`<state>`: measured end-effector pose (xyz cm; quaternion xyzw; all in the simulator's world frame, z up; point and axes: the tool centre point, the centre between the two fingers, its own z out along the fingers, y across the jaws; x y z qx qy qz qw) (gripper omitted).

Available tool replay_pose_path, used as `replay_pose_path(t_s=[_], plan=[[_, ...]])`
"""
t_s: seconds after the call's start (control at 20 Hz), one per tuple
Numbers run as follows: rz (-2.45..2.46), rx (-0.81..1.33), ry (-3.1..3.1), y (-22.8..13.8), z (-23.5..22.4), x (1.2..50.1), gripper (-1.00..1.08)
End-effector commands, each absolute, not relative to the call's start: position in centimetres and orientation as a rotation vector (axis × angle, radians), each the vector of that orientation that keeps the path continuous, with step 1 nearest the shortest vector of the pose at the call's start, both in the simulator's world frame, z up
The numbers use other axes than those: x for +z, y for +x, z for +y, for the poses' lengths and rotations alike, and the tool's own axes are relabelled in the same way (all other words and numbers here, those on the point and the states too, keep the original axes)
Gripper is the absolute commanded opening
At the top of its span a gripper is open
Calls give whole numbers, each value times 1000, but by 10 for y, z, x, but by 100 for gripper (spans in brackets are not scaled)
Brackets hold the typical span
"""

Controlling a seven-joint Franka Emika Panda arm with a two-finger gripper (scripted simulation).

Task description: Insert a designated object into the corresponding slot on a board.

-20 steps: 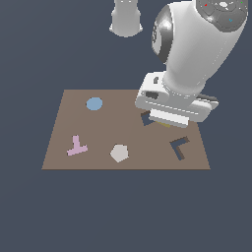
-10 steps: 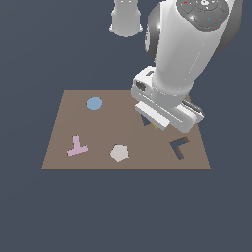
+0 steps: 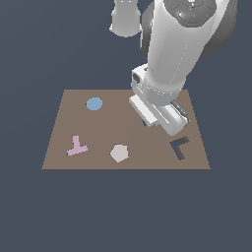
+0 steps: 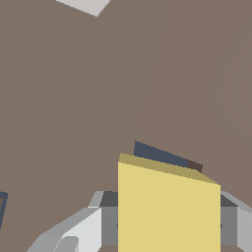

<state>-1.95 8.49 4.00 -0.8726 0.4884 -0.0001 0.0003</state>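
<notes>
One yellow square block [image 4: 167, 209] sits clamped between the gripper [image 4: 167, 221] fingers, held by its flat sides; it looks rigid, light and smooth, so slipping is possible. Just beyond shows the dark square slot [image 4: 160, 155] in the brown board [image 4: 74, 98].

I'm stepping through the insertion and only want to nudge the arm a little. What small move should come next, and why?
Probably a short, slow descent, correcting alignment on the way. In the wrist view the pincer holds the yellow block between its fingers, and a strip of the dark square hole in the brown board shows just past the block's edge, so it looks nearly over the slot, not seated.
</notes>
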Motion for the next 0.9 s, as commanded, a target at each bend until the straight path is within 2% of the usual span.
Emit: replay_pose_path(t_s=[0.0, 0.85], plan=[[1602, 0, -2701, -21, 82, 40, -100], [1707, 1, -2637, -24, 79, 31, -100]])
